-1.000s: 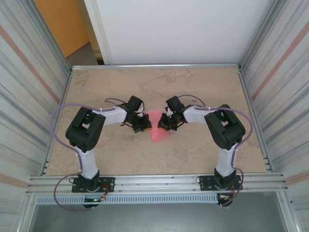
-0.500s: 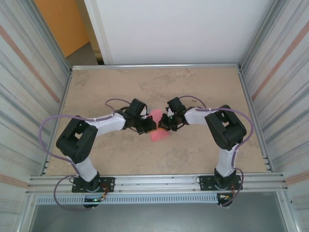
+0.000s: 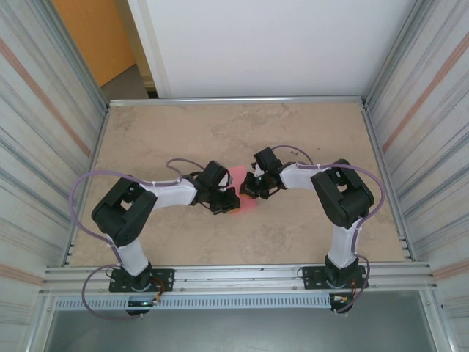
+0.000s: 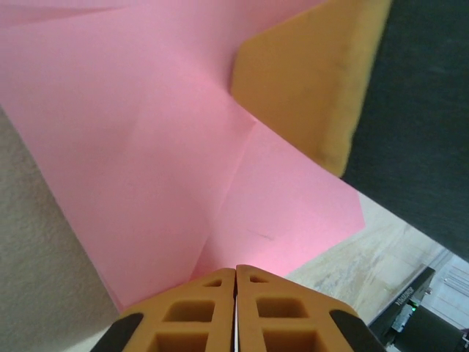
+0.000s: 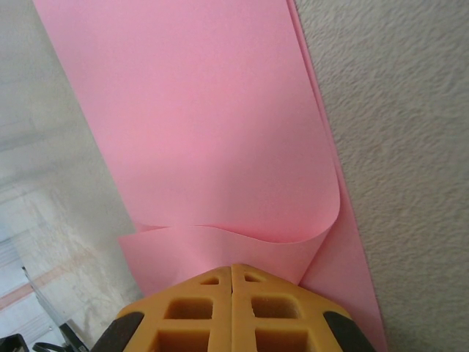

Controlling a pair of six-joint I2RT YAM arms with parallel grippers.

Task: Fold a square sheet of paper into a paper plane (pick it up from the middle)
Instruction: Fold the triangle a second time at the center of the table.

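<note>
Centrally, the paper (image 3: 245, 204) touches left pincer (image 3: 229, 200) and right pincer (image 3: 250, 188).

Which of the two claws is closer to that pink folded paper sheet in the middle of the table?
Neither, left and right tie: both touch it. The left gripper touches the pink folded paper sheet from its left side, the right gripper from its right.
</note>
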